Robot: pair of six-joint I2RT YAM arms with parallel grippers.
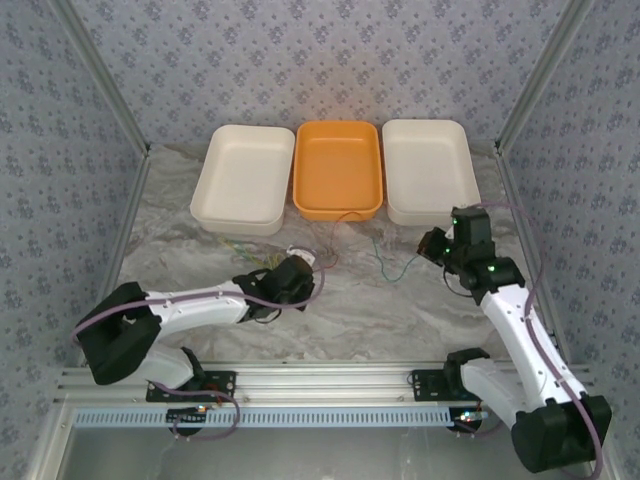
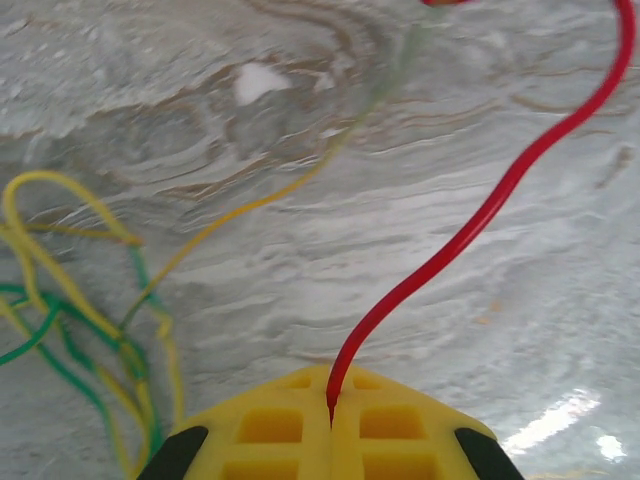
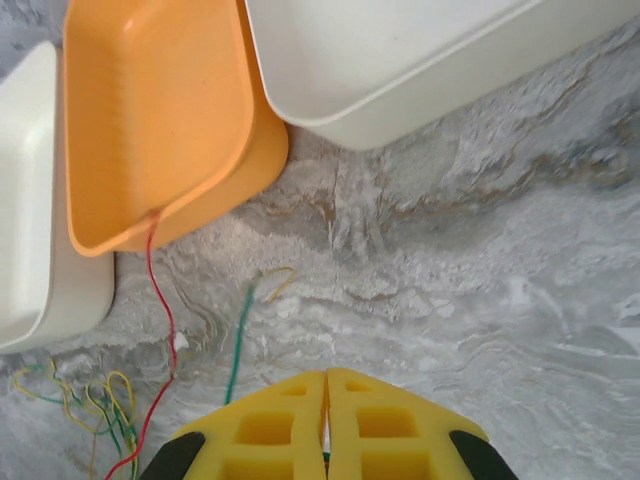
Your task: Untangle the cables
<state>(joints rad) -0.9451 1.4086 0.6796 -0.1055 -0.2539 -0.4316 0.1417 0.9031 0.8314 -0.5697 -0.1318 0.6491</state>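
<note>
I can read no text on my feeds from here: no lettering, label, brand, number or sign is legible in the overhead view or in either wrist view.

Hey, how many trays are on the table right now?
3, side by side along the back: the left white tray, the orange tray in the middle, and the right white tray. None looks hidden.

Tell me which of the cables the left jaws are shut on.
The red cable: it runs straight out from between the shut left jaws. The yellow cable and green cable lie loose in a tangle off to the side, ungripped.
</note>
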